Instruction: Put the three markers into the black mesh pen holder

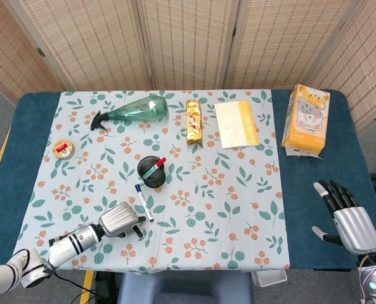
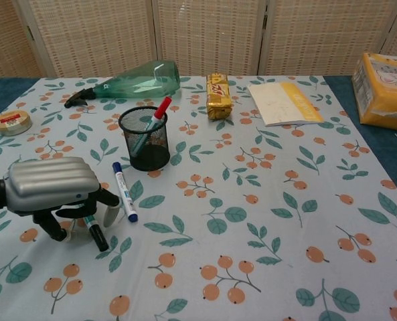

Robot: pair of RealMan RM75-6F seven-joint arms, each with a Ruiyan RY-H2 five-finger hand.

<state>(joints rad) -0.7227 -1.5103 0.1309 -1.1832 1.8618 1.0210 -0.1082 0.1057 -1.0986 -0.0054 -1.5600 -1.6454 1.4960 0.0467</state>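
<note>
The black mesh pen holder stands left of the table's middle with a red marker leaning inside it. A blue marker lies on the cloth just in front of the holder. At the near left, my left hand is palm down over the green marker, its fingers curled around it. Only the marker's black-capped end sticks out, still on the cloth. My right hand hovers with fingers spread over the blue cloth at the far right.
Along the back lie a green spray bottle, a gold packet, a notebook and a yellow tissue box. A tape roll sits at the left edge.
</note>
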